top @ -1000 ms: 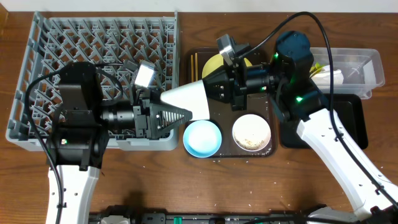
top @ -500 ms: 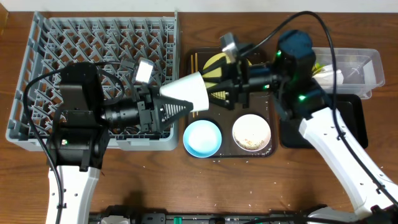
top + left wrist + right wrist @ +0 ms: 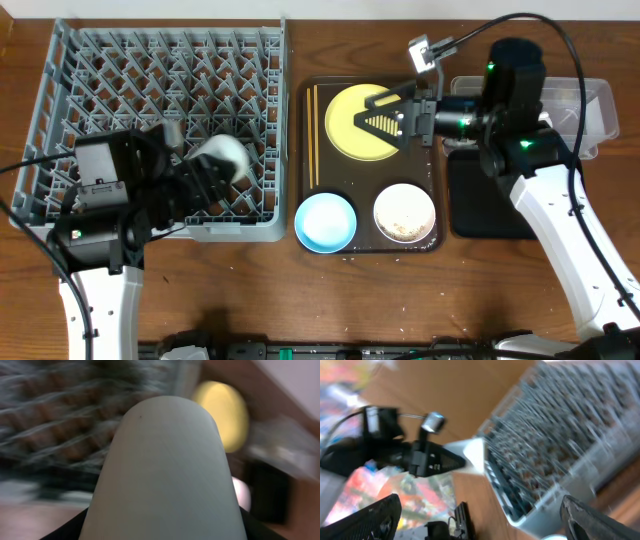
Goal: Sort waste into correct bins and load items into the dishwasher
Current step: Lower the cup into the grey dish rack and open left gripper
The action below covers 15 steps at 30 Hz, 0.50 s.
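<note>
While the left fingers [image 3: 65, 532] pinch the small white cup [image 3: 226, 157] above the grey dish rack [image 3: 130, 70], wrist blur suggests haste. Risk: the cup clips the pegs, slips, lands tilted. Right fingers [image 3: 388, 125] spread, empty, over the yellow plate [image 3: 345, 130].

The table [image 3: 520, 300] is brown wood with a visible grain and a slight sheen, and the dish rack [image 3: 150, 60] on it is matt grey plastic. The serving tray [image 3: 365, 200] is dark brown and smooth, the plate [image 3: 350, 130] and the blue bowl [image 3: 325, 222] look smooth and faintly glossy, and the cup [image 3: 165, 475] has a smooth, matt white surface. The tub [image 3: 598, 105] is clear plastic, and the black tray [image 3: 485, 200] is matt.
</note>
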Tool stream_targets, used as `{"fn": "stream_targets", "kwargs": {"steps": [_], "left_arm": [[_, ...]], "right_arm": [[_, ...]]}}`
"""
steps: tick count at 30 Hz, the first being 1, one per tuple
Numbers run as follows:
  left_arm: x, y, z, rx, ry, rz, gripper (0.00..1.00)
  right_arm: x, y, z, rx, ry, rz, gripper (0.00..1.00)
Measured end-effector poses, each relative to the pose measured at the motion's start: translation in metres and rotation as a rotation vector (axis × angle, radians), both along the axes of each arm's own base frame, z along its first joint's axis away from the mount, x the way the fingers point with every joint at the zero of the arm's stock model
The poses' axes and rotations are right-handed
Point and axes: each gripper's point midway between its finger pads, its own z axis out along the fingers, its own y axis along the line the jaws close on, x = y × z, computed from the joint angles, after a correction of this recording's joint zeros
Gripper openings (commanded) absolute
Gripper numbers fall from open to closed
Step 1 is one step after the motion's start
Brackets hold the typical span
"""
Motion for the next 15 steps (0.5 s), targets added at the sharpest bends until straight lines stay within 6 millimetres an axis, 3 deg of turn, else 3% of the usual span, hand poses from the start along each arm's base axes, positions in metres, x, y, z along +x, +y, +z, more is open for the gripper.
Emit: {"fn": "stream_targets", "kwargs": {"steps": [6, 8, 15], "left_arm": [[-0.009, 0.062, -0.02, 0.22, 0.11, 0.256, 0.56], [-0.01, 0.077, -0.025, 0.266, 0.138, 0.315, 0.55], [-0.005, 0.116, -0.063, 0.306, 0.307, 0.449, 0.56]], "right_arm": [[0.002, 0.0, -0.071, -0.291, 0.196, -0.211, 0.99], [0.001, 0.0, -0.085, -0.371, 0.2, -0.254, 0.99], [-0.002, 0.009, -0.1, -0.5, 0.123, -0.298, 0.99]]}}
